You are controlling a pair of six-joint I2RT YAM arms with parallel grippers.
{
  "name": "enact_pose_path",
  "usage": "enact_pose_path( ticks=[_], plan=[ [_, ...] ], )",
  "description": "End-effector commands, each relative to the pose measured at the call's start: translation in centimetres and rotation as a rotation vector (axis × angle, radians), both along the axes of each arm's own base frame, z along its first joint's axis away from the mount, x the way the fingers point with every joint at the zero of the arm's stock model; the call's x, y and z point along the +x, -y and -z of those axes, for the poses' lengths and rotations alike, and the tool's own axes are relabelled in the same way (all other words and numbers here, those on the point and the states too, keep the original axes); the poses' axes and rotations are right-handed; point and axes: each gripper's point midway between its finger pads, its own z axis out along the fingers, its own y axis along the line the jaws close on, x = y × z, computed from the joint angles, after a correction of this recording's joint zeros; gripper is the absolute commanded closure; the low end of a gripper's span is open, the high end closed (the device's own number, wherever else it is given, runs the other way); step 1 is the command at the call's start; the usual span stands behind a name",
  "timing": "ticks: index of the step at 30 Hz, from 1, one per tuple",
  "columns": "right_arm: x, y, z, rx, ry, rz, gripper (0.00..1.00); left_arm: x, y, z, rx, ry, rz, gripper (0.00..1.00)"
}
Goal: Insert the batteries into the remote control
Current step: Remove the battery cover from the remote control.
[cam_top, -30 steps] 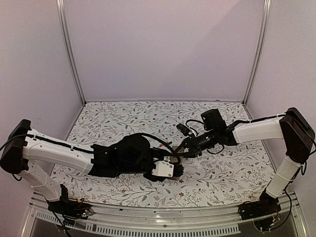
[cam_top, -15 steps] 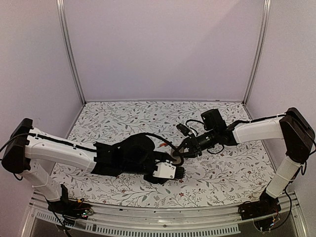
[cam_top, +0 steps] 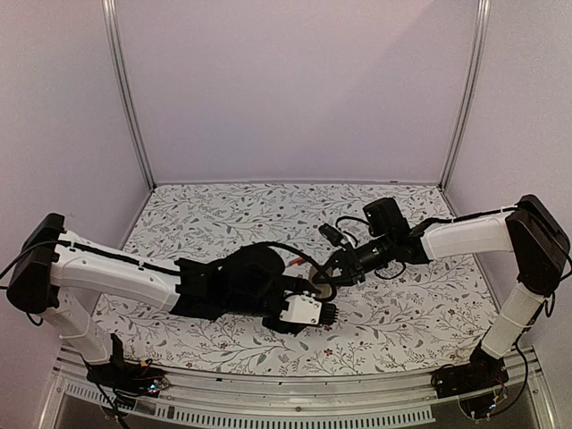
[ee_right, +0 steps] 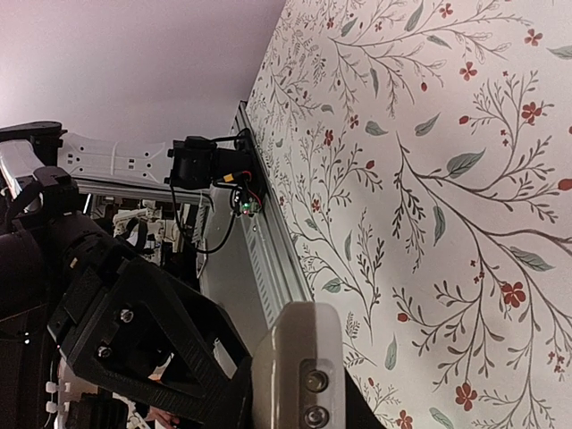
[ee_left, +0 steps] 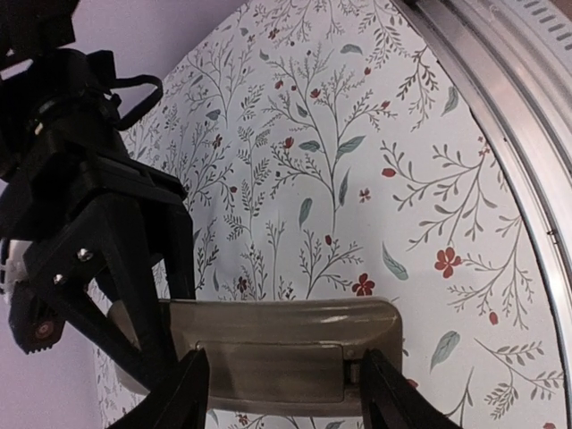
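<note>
Left arm shifted right | left claw [ee_left: 281, 393] clamps remote control [ee_left: 286, 349] | right claw [ee_right: 268, 393] closed on it

grey-beige remote control [ee_left: 286, 344], back up, lying level above the table, battery recess showing

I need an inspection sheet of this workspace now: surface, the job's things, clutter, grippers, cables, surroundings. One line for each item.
Surface: floral-patterned table top, flat.
Job's things: remote control, grey-beige back showing, held above the table; batteries not seen.
Clutter: small red thing on the table behind the grippers.
Grippers: left gripper closed on the remote's sides; right gripper shut, holding the remote's end.
Cables: black cables looping at the right wrist.
Surroundings: plain white walls, metal rail along the near edge.
</note>
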Motion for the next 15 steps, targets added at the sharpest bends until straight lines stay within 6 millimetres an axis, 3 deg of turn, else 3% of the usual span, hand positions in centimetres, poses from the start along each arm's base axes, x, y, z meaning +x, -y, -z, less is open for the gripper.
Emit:
enact_pose_path(
  ticks=[1,9,15],
  plan=[
    [-1.2,-0.7,-2.4,0.056,0.029,-0.057,1.0,0.8,-0.1,1.1,0.039,0.008,-0.022,0.42],
    [-1.8,-0.9,-2.7,0.072,0.032,-0.086,1.0,2.3,-0.9,2.0,0.068,0.079,-0.066,0.41],
    [-1.8,-0.9,-2.1,0.06,0.017,-0.084,1.0,2.5,-0.4,-0.8,-0.027,0.197,-0.06,0.42]
  ],
)
